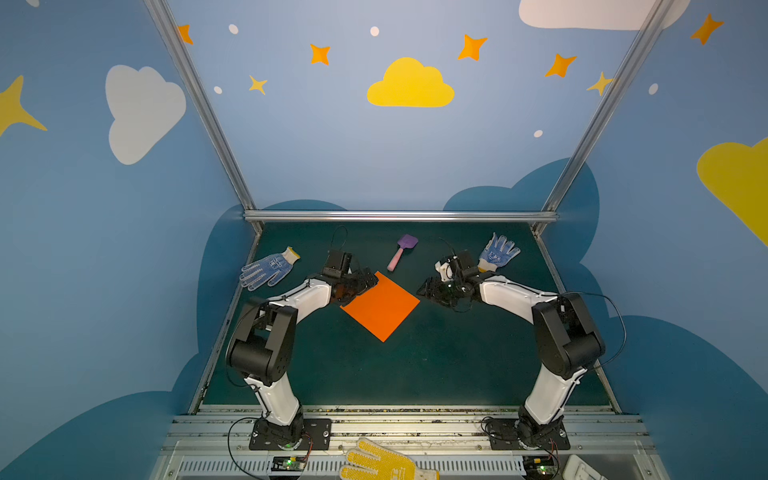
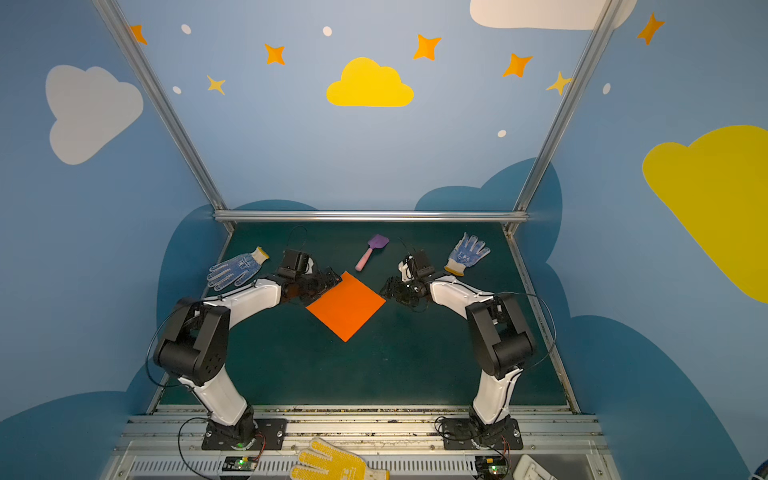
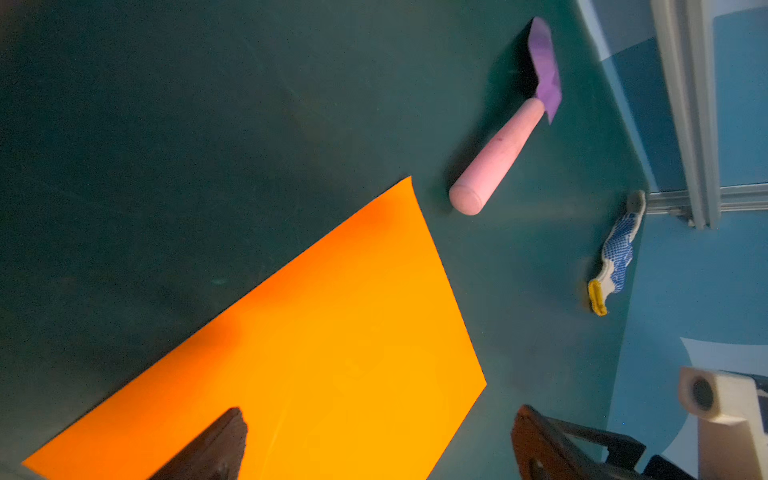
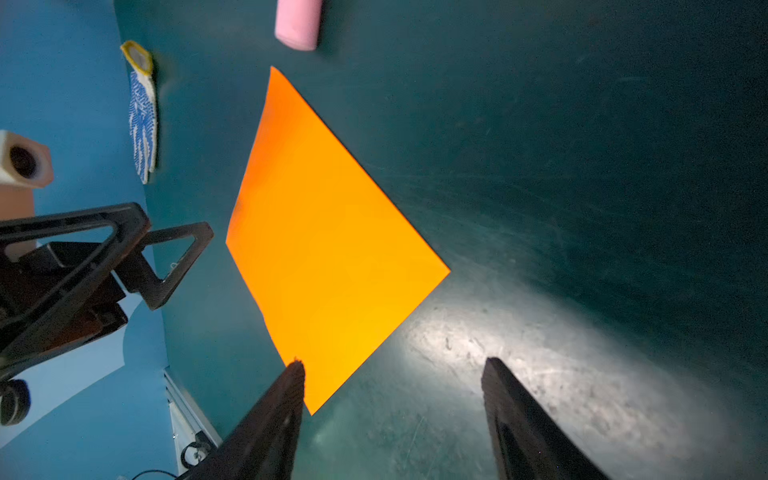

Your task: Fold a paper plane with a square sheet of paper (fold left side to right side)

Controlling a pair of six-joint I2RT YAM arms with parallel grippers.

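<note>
Left claw (image 1: pixel 365 282) gaped wide and empty over the upper-left edge of the square sheet of paper (image 1: pixel 382 307), flat as a diamond mid-frame on the tabletop (image 1: pixel 415 374); right claw (image 4: pixel 395 365), partly parted, empty, hovered at its right corner. We judged it light, limp, slippery, best pinched at a corner. Both arms reached inward, elbows bent.

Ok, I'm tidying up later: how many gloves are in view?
3. The left blue-dotted glove lies by the mat's left edge, the right blue-dotted glove back right, the yellow-dotted glove on the front rail, partly cropped.
</note>
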